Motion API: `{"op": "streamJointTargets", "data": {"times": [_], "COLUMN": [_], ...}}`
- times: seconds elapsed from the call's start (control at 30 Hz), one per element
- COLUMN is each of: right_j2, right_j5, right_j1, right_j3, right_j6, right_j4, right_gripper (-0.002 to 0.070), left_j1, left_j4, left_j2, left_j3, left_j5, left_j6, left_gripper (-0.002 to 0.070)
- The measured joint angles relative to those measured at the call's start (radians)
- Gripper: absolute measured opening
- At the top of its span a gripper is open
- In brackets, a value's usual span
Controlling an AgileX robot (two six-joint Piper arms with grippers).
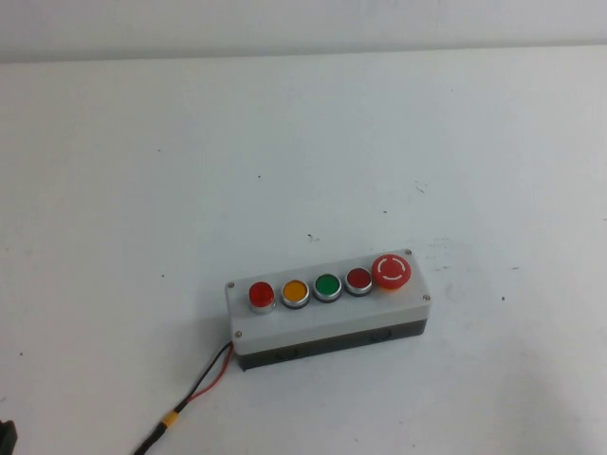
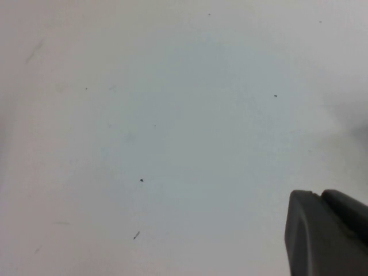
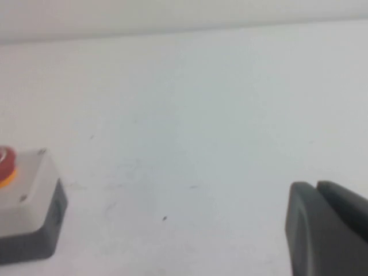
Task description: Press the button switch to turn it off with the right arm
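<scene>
- My button switch (image 1: 261,296) sits at the box's (image 1: 327,318) nine o'clock end, low-centre on the table (image 1: 303,142).
- My risk: five buttons crowd together, so a slightly off descent hits the amber one (image 1: 295,292).
- The wrist views show grippers: right gripper (image 3: 328,230) is off the mushroom button (image 3: 6,164) end, left gripper (image 2: 328,233) over bare table; both are closed.

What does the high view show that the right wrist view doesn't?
Only the high view shows the whole row: the button switch, amber button, green button, darker red button, and the wires. Only the right wrist view shows the right gripper, off to the side of the box. Both show the grey box and mushroom button. The left gripper's tip appears only in the high view.
</scene>
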Motion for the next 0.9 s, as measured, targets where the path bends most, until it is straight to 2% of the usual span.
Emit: {"op": "streamJointTargets", "data": {"times": [0.13,0.47,0.9], "right_j2": [-0.181,-0.481,-0.498], "right_j5": [0.084,0.371,0.440], "right_j1": [-0.065,-0.054,-0.045], "right_j3": [0.018,0.020,0.020], "right_j6": [0.017,0.023,0.018], "right_j4": [-0.001,-0.001,0.050], "right_gripper": [-0.0016,-0.0016,-0.0016], "left_j1": [0.000,0.000,0.000], "left_j4": [0.000,0.000,0.000], "left_j2": [0.000,0.000,0.000], "left_j3": [0.000,0.000,0.000], "left_j5": [0.000,0.000,0.000], "left_j6": [0.000,0.000,0.000], "left_gripper": [-0.0002,-0.0002,-0.0002]}}
